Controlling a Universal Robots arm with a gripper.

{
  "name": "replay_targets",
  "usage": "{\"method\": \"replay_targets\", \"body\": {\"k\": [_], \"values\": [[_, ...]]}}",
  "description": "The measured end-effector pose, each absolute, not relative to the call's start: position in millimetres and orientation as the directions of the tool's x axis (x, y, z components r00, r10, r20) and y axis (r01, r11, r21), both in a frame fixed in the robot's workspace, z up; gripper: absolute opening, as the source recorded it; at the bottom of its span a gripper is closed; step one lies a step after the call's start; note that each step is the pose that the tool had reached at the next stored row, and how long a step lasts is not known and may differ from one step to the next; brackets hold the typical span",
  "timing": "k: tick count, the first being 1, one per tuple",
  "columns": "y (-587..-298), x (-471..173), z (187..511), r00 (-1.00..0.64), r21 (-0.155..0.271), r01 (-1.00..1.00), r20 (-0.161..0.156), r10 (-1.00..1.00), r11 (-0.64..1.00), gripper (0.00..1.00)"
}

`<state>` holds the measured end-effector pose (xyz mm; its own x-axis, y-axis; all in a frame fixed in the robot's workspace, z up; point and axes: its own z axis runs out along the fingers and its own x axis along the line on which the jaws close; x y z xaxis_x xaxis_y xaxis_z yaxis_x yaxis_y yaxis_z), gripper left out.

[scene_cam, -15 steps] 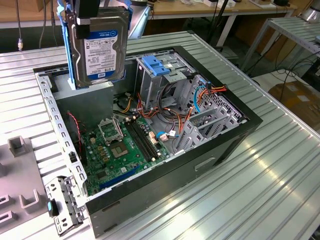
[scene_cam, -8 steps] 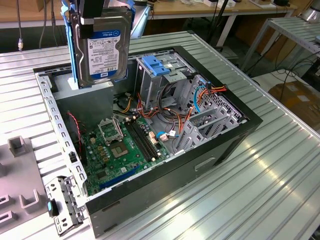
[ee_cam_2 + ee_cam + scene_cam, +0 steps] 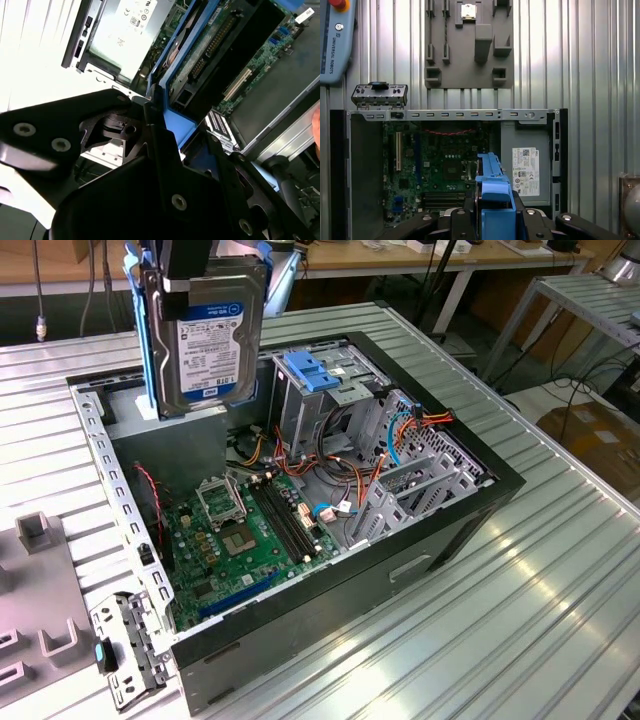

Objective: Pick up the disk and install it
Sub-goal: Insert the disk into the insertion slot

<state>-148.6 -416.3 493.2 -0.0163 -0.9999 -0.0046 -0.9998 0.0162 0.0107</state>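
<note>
**A:** While the exterior view is up, how many drives do you count?

**B:** One. The disk hangs upright, raised over the far corner of the open computer case at the exterior view's left. It has one blue-and-white label with a barcode and two blue rails. The gripper has its jaws clamped on the upper end.

**A:** And inside the case?

**B:** One green motherboard and one blue latch on top of the metal cage.

**A:** Second wrist view?

**B:** One black finger presses against the disk at its blue rail.

**A:** First wrist view?

**B:** The disk is edge-on in the gripper, above the case. Below it lie the motherboard and one power-supply box, which has one white printed sticker. Beyond the case are one grey fixture plate and one teach pendant with lettering.
</note>
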Motion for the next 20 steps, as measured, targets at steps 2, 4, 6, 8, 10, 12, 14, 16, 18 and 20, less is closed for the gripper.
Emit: {"method": "replay_targets", "body": {"k": [2, 4, 6, 8, 10, 12, 14, 16, 18, 20], "values": [[-417.7, -148.6, 493.2, -0.016, 0.011, -1.000, -0.005, -1.000, 0.016, 0.37], [-419.4, -148.6, 493.2, -0.016, 0.011, -1.000, -0.005, -1.000, 0.016, 0.37], [-420.8, -148.6, 493.2, -0.016, 0.011, -1.000, -0.005, -1.000, 0.016, 0.37], [-422.5, -148.5, 493.2, -0.016, 0.011, -1.000, -0.005, -1.000, 0.016, 0.37], [-423.8, -148.5, 493.2, -0.016, 0.011, -1.000, -0.005, -1.000, 0.016, 0.37], [-425.2, -148.5, 493.2, -0.016, 0.011, -1.000, -0.005, -1.000, 0.016, 0.37], [-427.0, -148.5, 493.2, -0.016, 0.011, -1.000, -0.005, -1.000, 0.016, 0.37], [-429.0, -148.5, 493.2, -0.016, 0.011, -1.000, -0.005, -1.000, 0.016, 0.37], [-430.8, -148.5, 493.2, -0.016, 0.011, -1.000, -0.005, -1.000, 0.016, 0.37], [-432.1, -148.5, 493.2, -0.016, 0.011, -1.000, -0.005, -1.000, 0.016, 0.37]]}}
